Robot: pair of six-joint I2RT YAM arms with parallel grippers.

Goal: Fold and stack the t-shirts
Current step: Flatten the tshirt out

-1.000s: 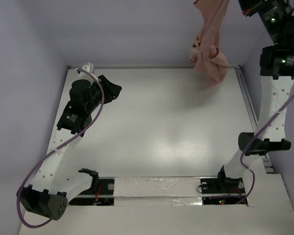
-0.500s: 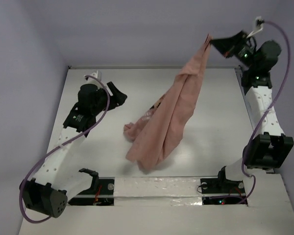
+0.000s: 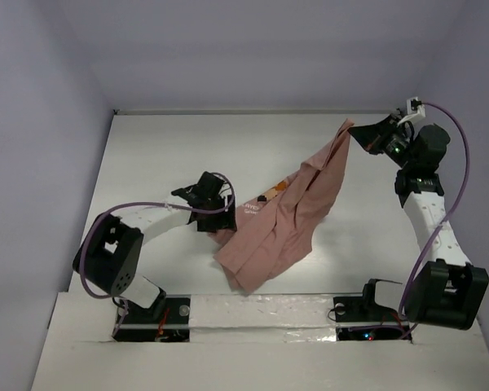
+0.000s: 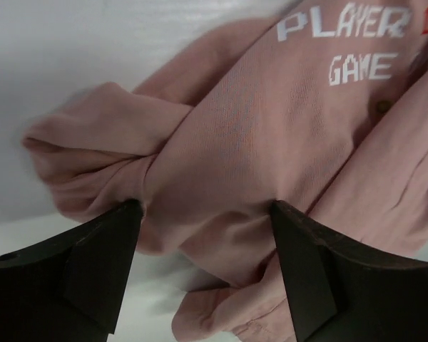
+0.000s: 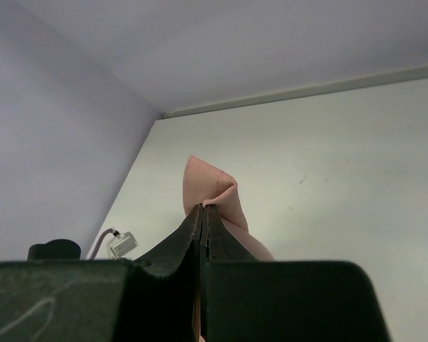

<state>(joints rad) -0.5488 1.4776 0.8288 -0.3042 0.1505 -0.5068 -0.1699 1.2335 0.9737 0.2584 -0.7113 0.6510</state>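
Note:
The salmon-pink t-shirt (image 3: pixel 285 220) hangs in a slanted sheet from the back right down to a bunched heap near the table's front middle. My right gripper (image 3: pixel 354 134) is shut on one raised corner of it (image 5: pixel 212 187). My left gripper (image 3: pixel 218 213) is low at the shirt's left edge, open, its fingers (image 4: pixel 93 256) on either side of a fold of the cloth (image 4: pixel 221 178) with white lettering showing. A small orange mark (image 3: pixel 282 186) shows on the shirt.
The white table (image 3: pixel 163 155) is walled by pale lilac panels at the back and left. A metal rail runs along its right edge (image 3: pixel 407 147). Both arm bases sit at the front edge (image 3: pixel 261 314).
The right arm has swung the shirt down from high at the back right, so it drapes onto the table. The left arm has moved from the back left to the shirt's left edge.

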